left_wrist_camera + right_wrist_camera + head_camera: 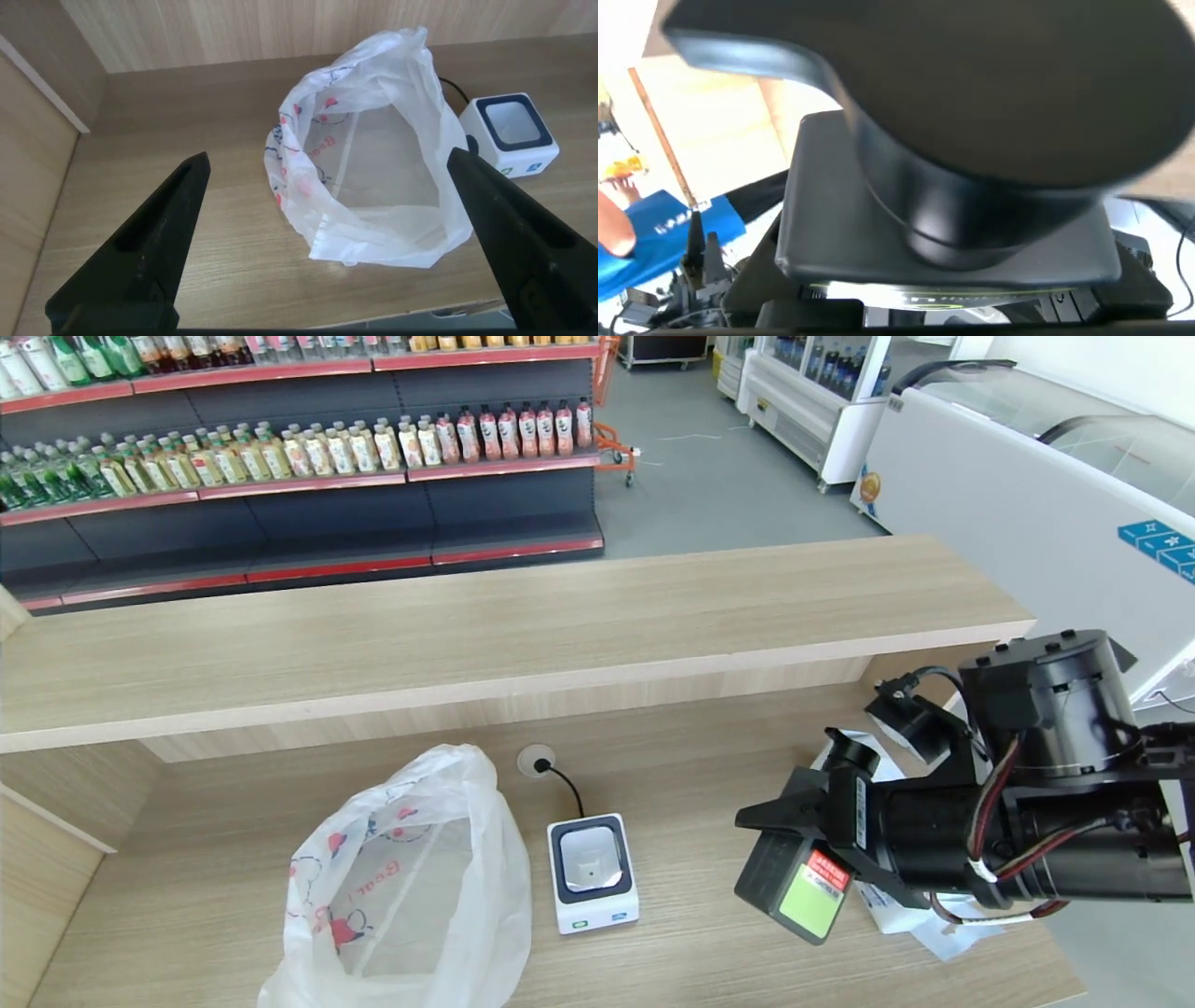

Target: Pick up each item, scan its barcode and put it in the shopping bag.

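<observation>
My right gripper (812, 854) pinches black box w/ green label (808, 901); scan step. Next: bring its barcode over white square scanner (592, 873), then white plastic bag (411, 896).

Holds the right arm in over the bench's right end, forearm about level and pointing toward the left end. Clamps the right end effector (789, 854) on a dark box (794, 891), raised off the bench. Spreads the left end effector (327, 161) wide, fingers (154, 243) well apart, above the bench's left part.
</observation>
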Controlling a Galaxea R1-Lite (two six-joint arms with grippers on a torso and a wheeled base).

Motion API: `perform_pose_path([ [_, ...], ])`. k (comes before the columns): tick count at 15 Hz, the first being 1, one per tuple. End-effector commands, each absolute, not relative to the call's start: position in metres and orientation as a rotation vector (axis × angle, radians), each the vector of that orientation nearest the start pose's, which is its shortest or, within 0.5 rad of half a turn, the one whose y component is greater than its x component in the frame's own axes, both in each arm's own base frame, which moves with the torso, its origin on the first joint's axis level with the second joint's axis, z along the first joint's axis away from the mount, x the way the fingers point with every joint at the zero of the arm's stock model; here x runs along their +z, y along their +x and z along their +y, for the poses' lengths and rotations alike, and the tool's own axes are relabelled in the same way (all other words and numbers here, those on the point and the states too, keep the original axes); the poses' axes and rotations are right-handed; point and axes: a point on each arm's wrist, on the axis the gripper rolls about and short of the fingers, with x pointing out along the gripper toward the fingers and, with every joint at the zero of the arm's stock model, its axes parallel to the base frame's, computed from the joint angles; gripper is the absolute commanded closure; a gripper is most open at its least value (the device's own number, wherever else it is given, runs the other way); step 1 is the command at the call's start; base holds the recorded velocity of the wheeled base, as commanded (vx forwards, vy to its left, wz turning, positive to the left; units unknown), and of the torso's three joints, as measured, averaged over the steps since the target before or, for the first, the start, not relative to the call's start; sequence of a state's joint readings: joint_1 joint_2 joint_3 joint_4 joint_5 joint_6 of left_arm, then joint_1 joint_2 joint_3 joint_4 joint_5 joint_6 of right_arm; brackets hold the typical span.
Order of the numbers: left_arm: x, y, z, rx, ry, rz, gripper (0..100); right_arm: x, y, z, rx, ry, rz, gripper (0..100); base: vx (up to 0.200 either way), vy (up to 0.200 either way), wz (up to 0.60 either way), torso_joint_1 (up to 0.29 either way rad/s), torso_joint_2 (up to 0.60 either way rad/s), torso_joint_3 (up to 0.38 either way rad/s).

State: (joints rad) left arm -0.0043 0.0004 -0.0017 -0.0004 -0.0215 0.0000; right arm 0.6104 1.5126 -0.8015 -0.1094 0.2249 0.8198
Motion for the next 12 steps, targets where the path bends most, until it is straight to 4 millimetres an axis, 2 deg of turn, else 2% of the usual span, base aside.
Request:
perform_pose_path([
  [1,0.076,-0.023,0.000,-0.026,0.000,-0.002,0,0.185,0.200,0.146,0.517,0.618,0.893,100,0.000,0.000,0.60,-0.002,0.00,0.002],
  [8,0.076,-0.023,0.000,-0.026,0.000,-0.002,0,0.178,0.200,0.146,0.520,0.568,0.900,100,0.000,0.000,0.00,0.000,0.00,0.000],
  [11,0.076,-0.023,0.000,-0.026,0.000,-0.002,0,0.174,0.202,0.144,0.503,0.568,0.910,100,0.000,0.000,0.60,0.002,0.00,0.001],
  [12,0.076,-0.023,0.000,-0.026,0.000,-0.002,0,0.173,0.202,0.144,0.497,0.567,0.914,100,0.000,0.000,0.00,0.000,0.00,0.000],
])
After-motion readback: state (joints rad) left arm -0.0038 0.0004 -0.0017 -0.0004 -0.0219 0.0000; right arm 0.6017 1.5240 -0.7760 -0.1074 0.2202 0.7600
